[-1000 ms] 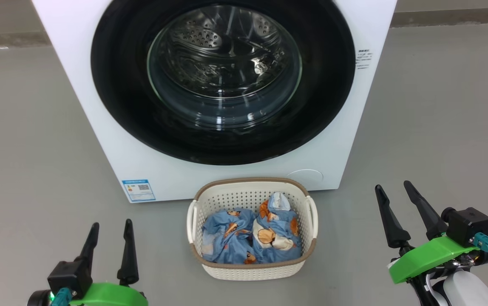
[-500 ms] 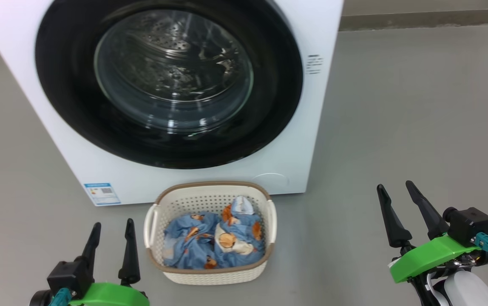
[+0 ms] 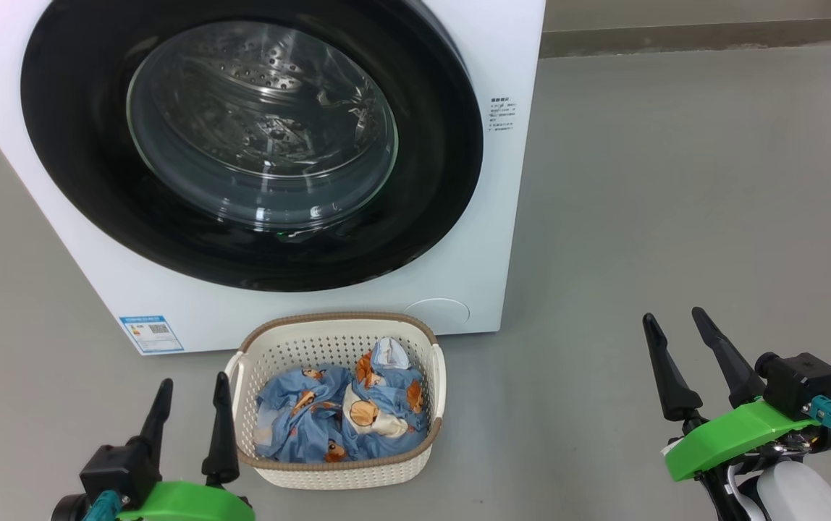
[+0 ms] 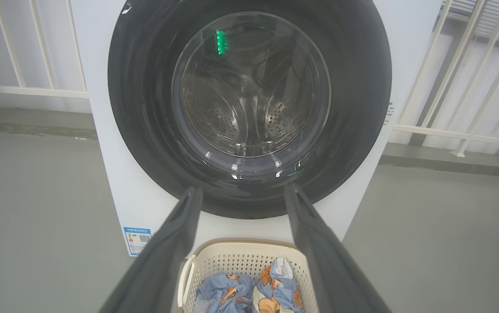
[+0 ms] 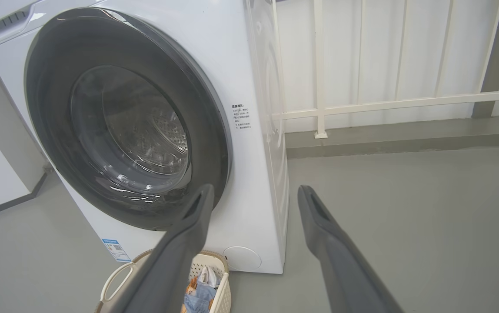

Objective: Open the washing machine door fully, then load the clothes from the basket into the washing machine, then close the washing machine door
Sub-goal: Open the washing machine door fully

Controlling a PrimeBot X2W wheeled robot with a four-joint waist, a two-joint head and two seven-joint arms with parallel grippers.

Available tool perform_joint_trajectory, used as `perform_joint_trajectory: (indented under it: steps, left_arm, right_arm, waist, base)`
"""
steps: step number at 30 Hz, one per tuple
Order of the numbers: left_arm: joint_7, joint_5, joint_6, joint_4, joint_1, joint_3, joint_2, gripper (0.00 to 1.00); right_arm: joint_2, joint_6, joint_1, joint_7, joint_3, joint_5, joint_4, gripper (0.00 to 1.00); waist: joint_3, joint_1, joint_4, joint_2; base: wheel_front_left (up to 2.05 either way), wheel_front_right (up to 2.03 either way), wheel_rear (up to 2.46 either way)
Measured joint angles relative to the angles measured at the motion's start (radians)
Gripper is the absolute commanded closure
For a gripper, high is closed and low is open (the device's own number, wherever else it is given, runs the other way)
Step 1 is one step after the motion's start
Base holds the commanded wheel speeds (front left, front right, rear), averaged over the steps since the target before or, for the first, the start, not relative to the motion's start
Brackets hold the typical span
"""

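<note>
Nearest the robot, the left pincer [image 3: 193, 383] and the right pincer [image 3: 672, 318] hang low with their fingers spread wide and nothing between them. They sit where they did a second ago, while everything ahead has slid leftward in the head view. That is the camera swinging right, not the things moving. The left pincer's fingertips now show just beside the near left corner of the basket [image 3: 336, 318], with the right pincer well apart over bare grey floor [image 3: 640, 181]. The turn probably lines the robot up with the door's right edge, so the task has hardly begun. The basket stands on the floor just in front of the washing machine [image 3: 459, 275], and the clothes [image 3: 343, 412] lie crumpled inside it, pale blue with orange and white cartoon animals. Beyond, the washing machine door [image 3: 430, 145] is shut flush against the white front, its broad black rim glossy. The bulging glass shows the steel drum behind.
</note>
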Motion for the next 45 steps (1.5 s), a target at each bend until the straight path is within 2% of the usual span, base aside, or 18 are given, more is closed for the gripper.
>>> perform_joint_trajectory:
  steps: [24,45]
  left_arm:
    - [0.0,0.0,0.0,0.0,0.001,-0.01,0.0,0.0]
    - [0.0,0.0,0.0,0.001,0.001,-0.006,0.0,0.0]
  right_arm:
    - [-0.002,0.0,0.0,0.0,0.007,0.0,0.008,0.0]
    - [-0.031,0.0,-0.005,0.0,-0.001,0.0,0.016,0.0]
  waist:
    - [-0.012,0.0,0.008,0.0]
    - [0.003,0.0,0.014,0.0]
  base:
    - [0.0,0.0,0.0]
    - [0.0,0.0,0.0]
